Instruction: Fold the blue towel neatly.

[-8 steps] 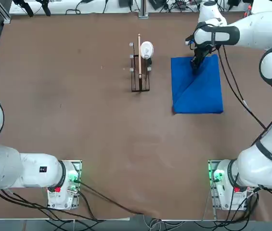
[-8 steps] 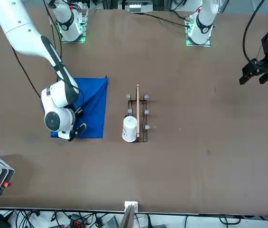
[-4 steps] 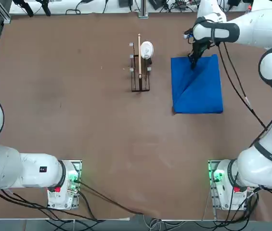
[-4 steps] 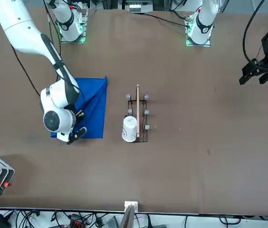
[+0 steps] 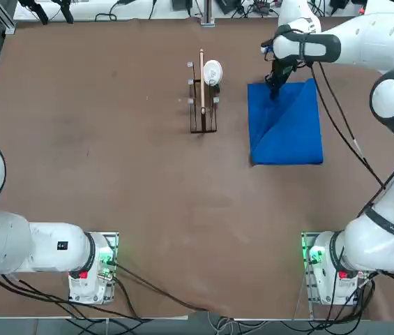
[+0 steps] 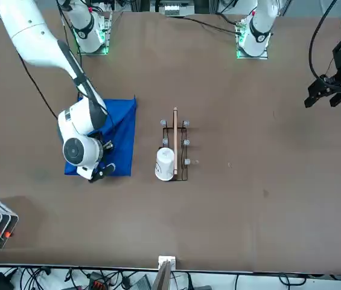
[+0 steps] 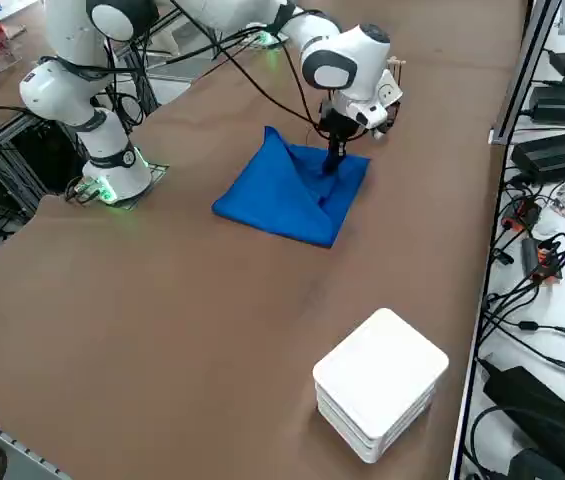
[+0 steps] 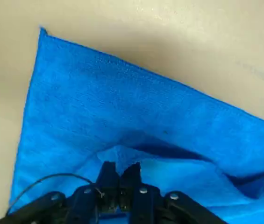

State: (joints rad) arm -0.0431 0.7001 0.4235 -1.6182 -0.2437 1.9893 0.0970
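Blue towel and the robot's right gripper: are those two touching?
Touching: the wrist view shows the right gripper shut on a raised fold of the blue towel.

In the top view, the right gripper (image 8: 121, 175) and the arm's wrist cover part of the upper edge of the blue towel (image 5: 285, 132). The wrist view cuts off the towel's far side, and the pinched cloth between the fingertips is hidden.
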